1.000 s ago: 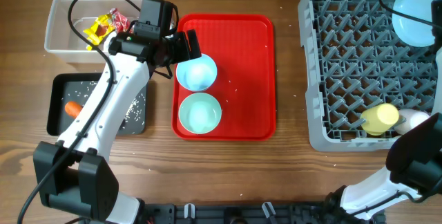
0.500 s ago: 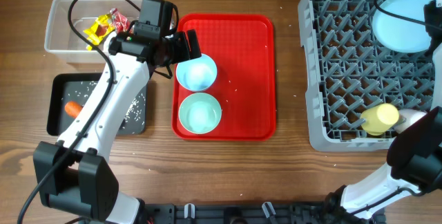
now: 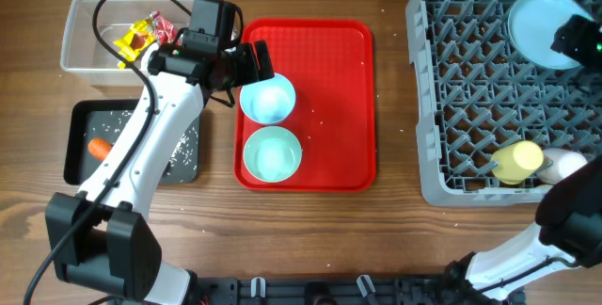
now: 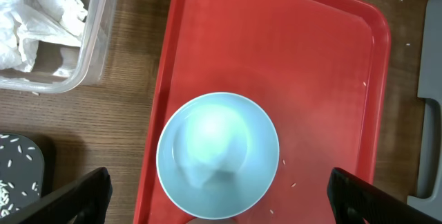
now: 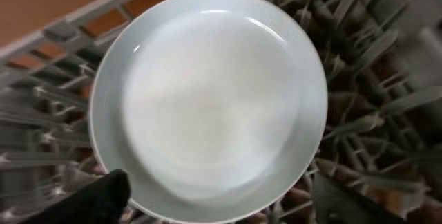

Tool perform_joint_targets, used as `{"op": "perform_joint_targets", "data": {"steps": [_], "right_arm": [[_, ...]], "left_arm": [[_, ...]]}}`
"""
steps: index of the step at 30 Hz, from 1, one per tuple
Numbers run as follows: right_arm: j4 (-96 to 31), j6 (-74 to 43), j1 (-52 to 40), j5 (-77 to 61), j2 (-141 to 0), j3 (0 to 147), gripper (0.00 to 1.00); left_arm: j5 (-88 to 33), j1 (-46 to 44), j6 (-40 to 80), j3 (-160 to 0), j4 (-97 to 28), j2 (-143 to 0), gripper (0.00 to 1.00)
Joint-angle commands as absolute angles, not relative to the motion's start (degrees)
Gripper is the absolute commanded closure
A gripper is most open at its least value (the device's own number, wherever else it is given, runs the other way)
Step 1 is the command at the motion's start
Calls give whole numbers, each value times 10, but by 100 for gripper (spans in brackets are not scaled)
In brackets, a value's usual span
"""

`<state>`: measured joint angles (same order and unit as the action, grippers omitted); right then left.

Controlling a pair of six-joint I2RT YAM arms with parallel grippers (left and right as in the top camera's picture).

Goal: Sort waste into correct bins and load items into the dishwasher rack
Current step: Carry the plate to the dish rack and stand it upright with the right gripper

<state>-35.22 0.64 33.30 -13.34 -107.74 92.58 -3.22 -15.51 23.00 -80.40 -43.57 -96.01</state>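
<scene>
From above, the left gripper (image 3: pixel 254 66) hangs over the back left corner of the red tray (image 3: pixel 329 79), just beside the upper bowl (image 3: pixel 268 99). The lower bowl (image 3: pixel 273 154) stands right before it, the two almost touching. The clear tub (image 3: pixel 89 58) holds a yellow wrapper (image 3: pixel 132 40) and a red wrapper (image 3: pixel 163 30). The black tray (image 3: pixel 77 168) holds the carrot (image 3: pixel 99 147) and scattered rice (image 3: pixel 183 145). In the grey rack (image 3: pixel 470 88) the plate (image 3: pixel 536 24) sits at the back right, with the right gripper (image 3: pixel 574 40) above its right edge. The yellow cup (image 3: pixel 517 161) and the white cup (image 3: pixel 564 164) lie together at the front right corner.

In the left wrist view, the fingers (image 4: pixel 76 196) are spread wide, one at each side of the bowl (image 4: pixel 217 148), not touching it. White tissue (image 4: pixel 34 16) lies in the tub (image 4: pixel 97 37).

In the right wrist view, the plate (image 5: pixel 207 92) rests face up on the pegs (image 5: pixel 359 79) (a little tilted, it seems). The fingers (image 5: pixel 97 200) are spread apart at its near rim; whether one touches the rim I cannot tell.
</scene>
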Motion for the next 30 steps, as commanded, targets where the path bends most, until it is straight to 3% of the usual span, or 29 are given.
{"op": "perform_joint_targets", "data": {"steps": [1,4,11,13,14,17,18,24,30], "right_arm": [[-361,-87,359,-184,-1089,921,39],[-382,-159,384,-179,-1120,921,49],[-372,-193,397,-181,-1190,921,50],[-359,-197,397,-186,-1190,921,55],[-353,-196,397,-197,-1190,921,60],[-333,-196,397,-231,-1190,921,92],[-325,-196,397,-253,-1189,922,96],[-297,-147,397,-274,-1111,922,95],[-283,-57,397,-56,-955,922,96]], "left_arm": [[-25,-152,227,-805,-436,-962,0],[-25,-152,227,-805,-436,-962,0],[-25,-151,227,-805,-436,-962,0],[-25,-152,227,-805,-436,-962,0],[-25,-152,227,-805,-436,-962,0],[-25,-152,227,-805,-436,-962,0],[-25,-151,227,-805,-436,-962,0],[-25,-151,227,-805,-436,-962,0],[-25,-152,227,-805,-436,-962,0]]}}
